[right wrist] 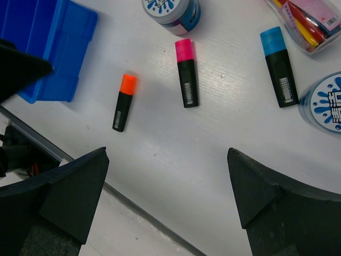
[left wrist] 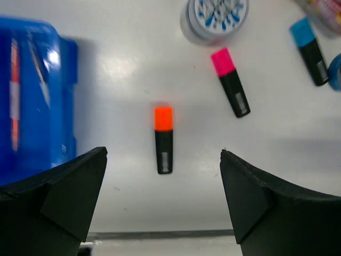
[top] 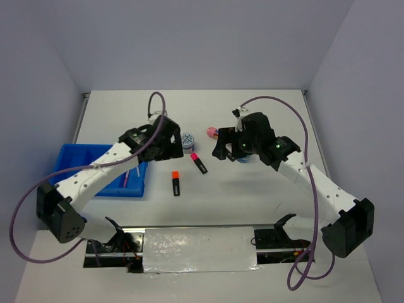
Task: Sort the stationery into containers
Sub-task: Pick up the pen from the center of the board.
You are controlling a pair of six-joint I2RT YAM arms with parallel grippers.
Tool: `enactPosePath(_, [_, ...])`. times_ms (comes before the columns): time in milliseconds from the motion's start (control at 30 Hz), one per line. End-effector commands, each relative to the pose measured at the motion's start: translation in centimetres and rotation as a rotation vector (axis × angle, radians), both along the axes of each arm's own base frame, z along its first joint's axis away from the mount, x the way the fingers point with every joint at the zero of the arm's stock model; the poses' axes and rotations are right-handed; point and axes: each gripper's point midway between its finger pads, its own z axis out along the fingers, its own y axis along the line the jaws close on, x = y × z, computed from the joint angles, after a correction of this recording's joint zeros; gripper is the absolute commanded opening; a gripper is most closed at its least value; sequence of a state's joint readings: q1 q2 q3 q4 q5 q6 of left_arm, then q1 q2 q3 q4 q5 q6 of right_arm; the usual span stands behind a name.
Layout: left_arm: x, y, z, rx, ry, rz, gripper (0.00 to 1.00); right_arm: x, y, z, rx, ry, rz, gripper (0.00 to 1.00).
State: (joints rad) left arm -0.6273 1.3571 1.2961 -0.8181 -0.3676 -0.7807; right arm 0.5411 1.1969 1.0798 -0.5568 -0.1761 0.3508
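The left end effector (left wrist: 163,153) and right end effector (right wrist: 168,153) both hang spread apart and empty over the table (left wrist: 122,69), where the orange highlighter (left wrist: 163,140) lies between the tray (left wrist: 32,96) and the pink highlighter (left wrist: 230,81).

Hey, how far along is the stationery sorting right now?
Done: a thin pink pen lies in the blue tray. In hand: nothing; the left gripper and right gripper are both open and empty. Left on the table: the orange highlighter, pink highlighter, blue highlighter, one blue-white disc, a second disc and the capsule-shaped case.
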Motion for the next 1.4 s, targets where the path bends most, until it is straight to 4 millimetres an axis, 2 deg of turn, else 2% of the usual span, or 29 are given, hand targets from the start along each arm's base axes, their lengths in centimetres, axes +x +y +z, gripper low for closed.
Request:
enactPosePath(0, [-2.0, -1.3, -3.0, 0.025, 0.101, 0.089, 0.99, 0.3, 0.1, 2.9, 0.030, -0.091, -0.005, 1.00])
enactPosePath(33, [-2.4, -2.0, -3.6, 0.015, 0.104, 0.118, 0.99, 0.4, -0.1, 3.3, 0.026, -0.110, -0.010, 1.00])
enactPosePath(100, [-3.1, -2.4, -6.0, 0.025, 0.149, 0.145, 0.99, 0.2, -0.4, 4.0, 0.018, -0.133, -0.001, 1.00])
enactPosePath(133, [-3.2, -3.0, -6.8, 0.015, 0.167, 0.143, 0.99, 0.0, -0.4, 4.0, 0.016, -0.131, 0.007, 1.00])
enactPosePath(167, [-3.5, -3.1, -8.6, 0.035, 0.208, 0.135, 0.99, -0.1, -0.4, 4.1, 0.016, -0.129, 0.016, 1.00])
enactPosePath(233, [-3.1, -3.9, -9.9, 0.036, 0.222, 0.114, 0.99, -0.7, -0.4, 3.7, 0.012, -0.115, 0.032, 1.00])
enactPosePath(267, [-3.2, -4.4, -11.1, 0.043, 0.256, 0.096, 0.99, -0.8, -0.6, 3.5, 0.011, -0.112, 0.034, 1.00])
enactPosePath(533, [-4.3, -4.8, -16.2, 0.076, 0.358, 0.090, 0.98, -2.3, -1.3, 2.6, 0.002, -0.107, 0.044, 1.00])
enactPosePath(733, [-4.7, -5.1, -17.8, 0.072, 0.381, 0.059, 0.94, -2.1, -1.3, 3.0, -0.002, -0.124, 0.056, 1.00])
enactPosePath(1133, [-5.3, -4.6, -19.0, 0.091, 0.401, 0.025, 0.91, -1.6, -0.4, 2.9, 0.020, -0.116, 0.069, 1.00])
enactPosePath(1267, [-5.7, -4.0, -20.0, 0.098, 0.437, 0.016, 0.76, -1.4, -0.3, 3.1, 0.022, -0.120, 0.066, 1.00])
enactPosePath(1300, [-6.0, -3.7, -20.2, 0.101, 0.441, 0.013, 0.69, -1.3, -0.4, 3.1, 0.022, -0.120, 0.064, 1.00])
enactPosePath(1333, [-6.1, -3.8, -20.2, 0.095, 0.440, 0.003, 0.55, -1.3, -0.4, 3.3, 0.024, -0.126, 0.063, 1.00])
enactPosePath(1367, [-6.1, -3.7, -20.2, 0.091, 0.441, 0.001, 0.49, -1.3, -0.4, 3.3, 0.025, -0.126, 0.064, 1.00])
